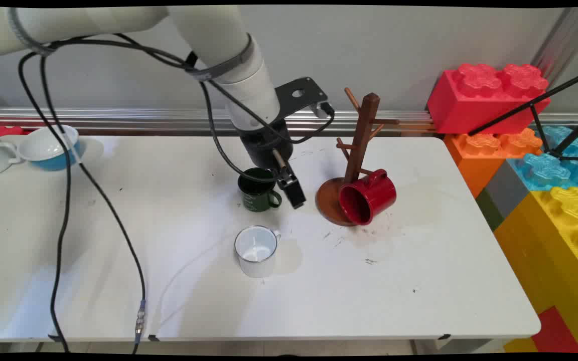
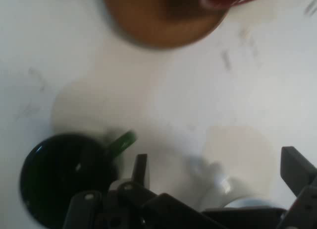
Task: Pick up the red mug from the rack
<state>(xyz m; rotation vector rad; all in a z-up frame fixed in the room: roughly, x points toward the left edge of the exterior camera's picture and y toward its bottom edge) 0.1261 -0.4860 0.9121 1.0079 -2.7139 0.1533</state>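
My black gripper (image 1: 283,188) hangs low over the table, just right of a dark green mug (image 1: 256,194) that stands upright with its handle toward the fingers. In the hand view the gripper (image 2: 218,172) is open; the green mug (image 2: 62,179) lies outside its left finger (image 2: 141,170). Only bare table and the edge of a white mug (image 2: 230,192) sit between the fingers. That white mug (image 1: 255,251) stands nearer the front edge. A red mug (image 1: 369,198) hangs tipped from a low branch, above the brown round base (image 1: 325,200) of a wooden mug tree (image 1: 363,128).
White and blue cups (image 1: 48,145) stand at the far left edge. Large toy bricks (image 1: 484,93) are stacked beyond the table's right side, with a black tripod leg (image 1: 535,103) across them. Black cables (image 1: 63,210) hang from the arm down to the front left.
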